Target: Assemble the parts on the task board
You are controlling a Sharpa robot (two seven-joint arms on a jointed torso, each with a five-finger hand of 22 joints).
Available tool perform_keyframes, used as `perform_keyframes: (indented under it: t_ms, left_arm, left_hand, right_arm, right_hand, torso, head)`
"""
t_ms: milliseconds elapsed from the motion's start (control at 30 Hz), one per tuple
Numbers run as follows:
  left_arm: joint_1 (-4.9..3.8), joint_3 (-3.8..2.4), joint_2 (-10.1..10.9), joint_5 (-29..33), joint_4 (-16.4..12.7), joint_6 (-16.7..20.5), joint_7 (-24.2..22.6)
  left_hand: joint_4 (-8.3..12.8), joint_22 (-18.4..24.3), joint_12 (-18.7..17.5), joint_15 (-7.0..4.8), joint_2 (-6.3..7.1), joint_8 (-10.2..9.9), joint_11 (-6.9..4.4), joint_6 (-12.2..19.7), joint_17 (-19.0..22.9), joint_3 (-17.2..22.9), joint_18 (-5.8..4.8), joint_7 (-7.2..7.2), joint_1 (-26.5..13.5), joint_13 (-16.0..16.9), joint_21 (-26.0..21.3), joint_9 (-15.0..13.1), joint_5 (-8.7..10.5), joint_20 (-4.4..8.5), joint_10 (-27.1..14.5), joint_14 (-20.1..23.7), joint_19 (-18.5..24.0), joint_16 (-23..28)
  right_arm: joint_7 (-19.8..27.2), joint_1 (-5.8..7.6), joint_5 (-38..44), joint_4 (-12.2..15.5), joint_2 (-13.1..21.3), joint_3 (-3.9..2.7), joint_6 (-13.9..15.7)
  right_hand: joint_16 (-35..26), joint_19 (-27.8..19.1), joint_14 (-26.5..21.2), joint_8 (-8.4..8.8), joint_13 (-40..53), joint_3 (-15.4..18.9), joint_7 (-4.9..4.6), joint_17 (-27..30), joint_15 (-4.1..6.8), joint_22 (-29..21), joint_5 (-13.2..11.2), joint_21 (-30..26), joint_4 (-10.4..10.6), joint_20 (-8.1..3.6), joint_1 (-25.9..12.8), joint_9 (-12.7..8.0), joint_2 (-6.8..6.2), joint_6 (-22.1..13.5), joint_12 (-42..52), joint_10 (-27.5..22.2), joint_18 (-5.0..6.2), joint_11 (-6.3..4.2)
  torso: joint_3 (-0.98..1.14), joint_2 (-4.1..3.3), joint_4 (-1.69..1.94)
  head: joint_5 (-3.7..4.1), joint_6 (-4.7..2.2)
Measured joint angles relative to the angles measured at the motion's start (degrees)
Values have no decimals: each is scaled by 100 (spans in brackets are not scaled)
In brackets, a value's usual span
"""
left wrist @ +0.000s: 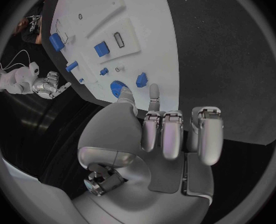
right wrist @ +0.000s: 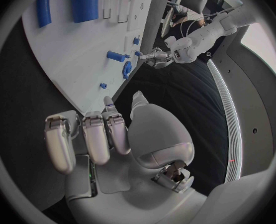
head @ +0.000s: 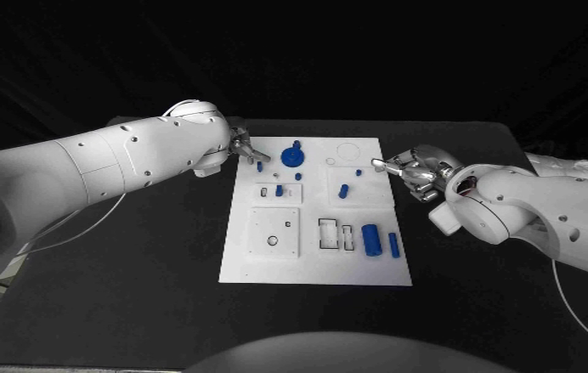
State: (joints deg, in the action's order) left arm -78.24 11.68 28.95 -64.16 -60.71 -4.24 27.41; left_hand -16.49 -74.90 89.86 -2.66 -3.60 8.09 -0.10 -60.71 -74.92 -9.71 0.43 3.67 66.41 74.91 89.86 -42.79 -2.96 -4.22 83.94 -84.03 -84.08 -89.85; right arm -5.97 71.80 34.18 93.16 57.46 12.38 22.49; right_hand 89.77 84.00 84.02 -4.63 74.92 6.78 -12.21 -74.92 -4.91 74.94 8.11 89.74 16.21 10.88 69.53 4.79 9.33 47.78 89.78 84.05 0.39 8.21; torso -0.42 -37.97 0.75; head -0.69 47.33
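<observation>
Hovering at the board's far-left corner, the left hand (head: 241,149) holds nothing, fingers drawn in. The small blue peg (head: 260,166) stands upright just beside its fingertips, on the task board (head: 316,262). The right hand (head: 415,172), likewise unladen, sits farther off. Black table (head: 147,288) around.

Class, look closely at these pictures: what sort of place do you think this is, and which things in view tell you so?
Probably a robotics lab or test bench. A white task board with small blue parts lies on a black table against a dark backdrop, and two white arms end in silver hands, left hand and right hand.
</observation>
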Motion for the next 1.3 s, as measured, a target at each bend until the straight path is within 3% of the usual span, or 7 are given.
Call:
perform_keyframes:
  t_ms: [333,633,767,1033,1300]
  left_arm:
    - [4,1,-38,105,56,-114,-49]
    - [14,1,-34,133,58,-128,-65]
    - [15,1,-35,137,48,-127,-67]
    - [16,2,-69,142,68,-128,-58]
    - [20,2,-143,142,167,-144,-31]
  left_hand:
    - [8,0,0,0,9,-4,0,1,0,-88,0,0,274,0,0,1,-1,0,0,0,0,0]
    - [-32,0,0,0,6,-3,0,1,1,-191,0,0,272,0,0,-17,-1,0,0,0,0,0]
    - [-16,0,0,0,5,96,0,-109,1,-254,0,-27,270,0,0,-71,-1,0,0,0,0,0]
    - [-24,0,0,0,-75,188,0,-156,1,-340,0,-70,191,0,0,-180,-1,0,0,0,0,0]
    - [-32,0,0,0,-337,265,-21,-155,1,-395,0,-70,7,0,0,-272,-1,0,21,0,0,0]
  right_arm:
    - [-31,-11,0,-16,-8,0,-59]
    - [-58,-22,0,-20,-9,0,-111]
    - [-67,-24,0,-21,-8,0,-126]
    - [-80,-27,1,-22,-13,0,-143]
    - [-92,-28,1,-20,-20,0,-152]
  right_hand:
    - [0,0,0,0,0,16,0,0,0,-1,0,0,16,42,0,-1,0,0,0,-21,0,21]
    - [0,0,0,0,0,16,0,1,0,-1,0,0,16,41,0,4,0,0,0,-21,0,21]
    - [0,0,0,0,0,16,0,1,0,-2,0,0,16,41,0,4,0,0,0,-21,0,21]
    - [0,0,0,0,0,16,0,1,0,-2,0,0,16,41,0,3,0,0,0,-21,0,21]
    - [0,0,0,0,0,32,0,1,0,-2,0,0,32,41,0,3,0,0,0,-21,0,21]
  torso:
    - [-1,1,2]
    - [-1,5,3]
    - [-1,5,4]
    - [-2,2,1]
    - [-2,2,2]
  head:
    - [-11,9]
    - [-5,18]
    - [-2,12]
    - [2,8]
    - [-16,6]
